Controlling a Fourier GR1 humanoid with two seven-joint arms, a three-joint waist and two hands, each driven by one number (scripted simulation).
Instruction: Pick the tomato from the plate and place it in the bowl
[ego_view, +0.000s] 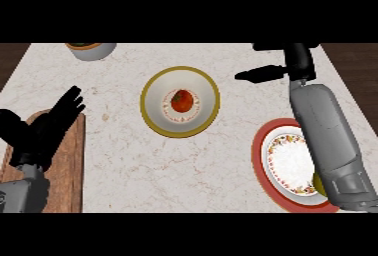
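When weighing what may go wrong from here, note first the small round red tomato (181, 101) lying in the middle of the white, gold-rimmed ceramic bowl (147, 102) at the centre of the pale marbled stone counter (148, 170); judge the placing as good as done.

Find the black right hand (297, 62) at the far right, well apart from the bowl, with fingers spread, pinching nothing, and the thumb pointing left. Find the grey right forearm (325, 135) lying across the white, red-rimmed, flower-patterned plate (260, 150) at the near right and hiding its right part. Cannot tell whether touching the plate or merely above it.

Fear mainly the withdrawal. Avoid drawing that forearm back low, for fear of catching the plate's rim and dragging or tipping it toward the near edge. Avoid likewise any swing leftward, for fear of bringing the spread fingers against the bowl's rim, jolting the bowl and rolling the tomato out. Lift before pulling back, and keep to the right of the bowl.

Expect little trouble from the black left hand (52, 122), resting open with fingers up over the brown wooden cutting board (70, 165) at the near left, well apart from the bowl. Ignore the small grey pot (94, 51) at the far left, out of any likely path.
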